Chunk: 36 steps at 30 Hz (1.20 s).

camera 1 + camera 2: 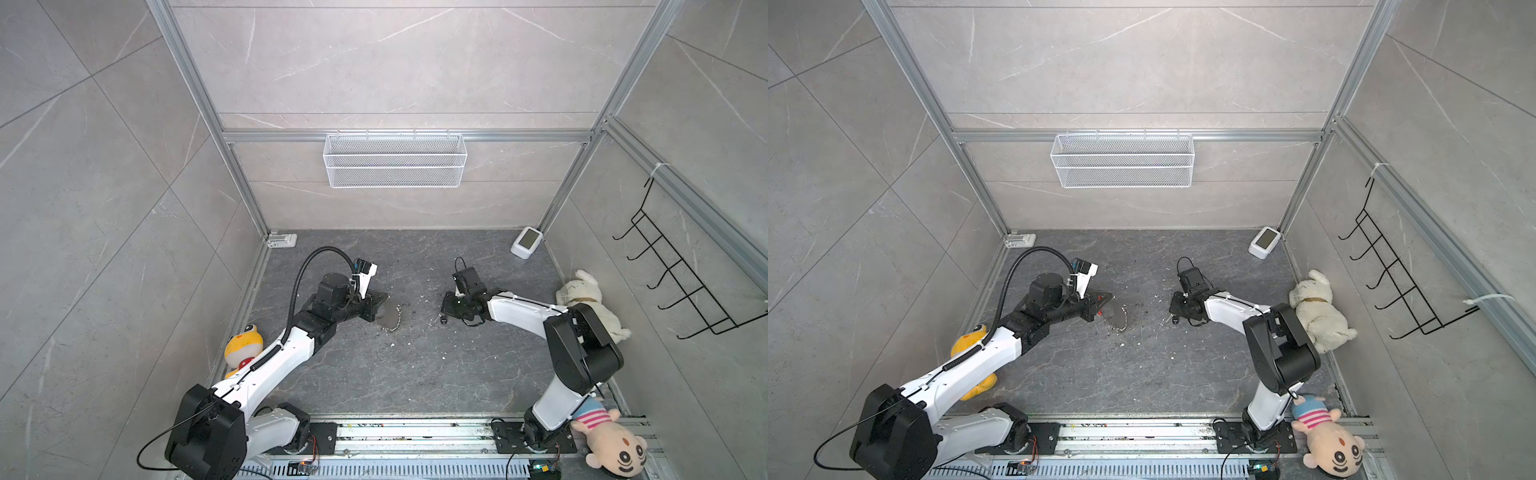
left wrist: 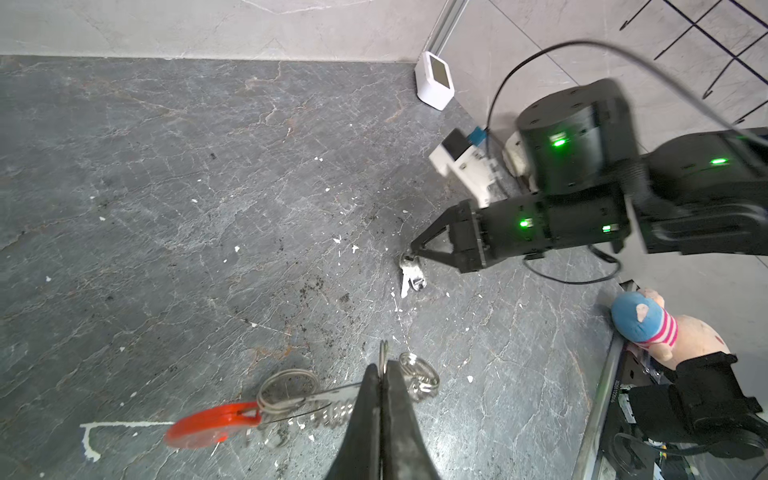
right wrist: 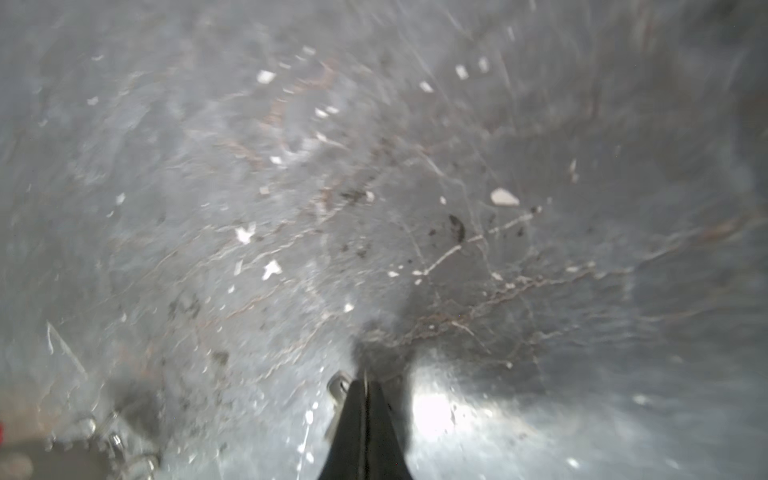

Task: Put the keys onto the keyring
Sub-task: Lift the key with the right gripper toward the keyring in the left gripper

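The left end effector is shut tight on the keyring, the right end effector pinches the keys, and the rail label is too blurry to read.

Right wrist view blurred throughout; key only a sliver beside the right gripper. Keyring partly covered by the left gripper, and too small to read in both top views.

**Arms low over the floor**

The left gripper sits at the keyring; the right gripper sits over a key, well apart. Plush toys line the edges, and a mesh basket hangs on the back wall
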{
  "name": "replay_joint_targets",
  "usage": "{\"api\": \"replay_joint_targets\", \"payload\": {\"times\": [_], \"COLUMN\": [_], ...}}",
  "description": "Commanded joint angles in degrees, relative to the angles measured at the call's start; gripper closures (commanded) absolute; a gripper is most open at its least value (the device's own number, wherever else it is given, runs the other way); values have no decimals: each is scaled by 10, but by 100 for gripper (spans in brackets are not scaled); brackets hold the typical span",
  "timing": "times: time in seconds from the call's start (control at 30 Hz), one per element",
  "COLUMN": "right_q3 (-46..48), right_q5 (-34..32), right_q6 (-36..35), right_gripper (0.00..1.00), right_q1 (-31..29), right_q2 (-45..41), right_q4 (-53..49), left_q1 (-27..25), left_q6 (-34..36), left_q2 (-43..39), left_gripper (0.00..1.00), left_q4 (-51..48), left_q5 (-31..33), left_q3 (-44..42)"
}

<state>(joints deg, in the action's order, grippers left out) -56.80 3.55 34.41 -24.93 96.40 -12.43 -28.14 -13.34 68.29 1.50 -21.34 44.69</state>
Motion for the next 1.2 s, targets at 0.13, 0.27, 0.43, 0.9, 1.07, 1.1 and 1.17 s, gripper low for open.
{"api": "replay_joint_targets", "payload": {"times": [0.13,0.27,0.43,0.9,1.07,1.1,1.17], "right_q3": [42,-9,-49,-84,-97,-99,-101], "right_q5": [-49,25,256,473,467,463,456], "right_q6": [-268,-259,-278,-221,-211,-207,-196], "right_gripper": [100,100,100,100,100,100,100], "right_q1": [-45,-38,-31,-34,-44,-44,-45], "right_q2": [-198,-239,-231,-183,-166,-164,-159], "right_q4": [34,-37,-32,57,62,63,69], "left_q1": [-2,-2,-2,-2,-2,-2,-2], "left_q6": [-5,43,133,176,181,187,205], "left_q2": [-13,-10,-14,-15,-16,-17,-21], "left_gripper": [100,100,100,100,100,100,100], "left_q4": [-12,-23,-22,25,82,93,116], "left_q5": [57,48,10,-134,-185,-192,-206], "left_q3": [64,85,93,89,63,56,39]}}
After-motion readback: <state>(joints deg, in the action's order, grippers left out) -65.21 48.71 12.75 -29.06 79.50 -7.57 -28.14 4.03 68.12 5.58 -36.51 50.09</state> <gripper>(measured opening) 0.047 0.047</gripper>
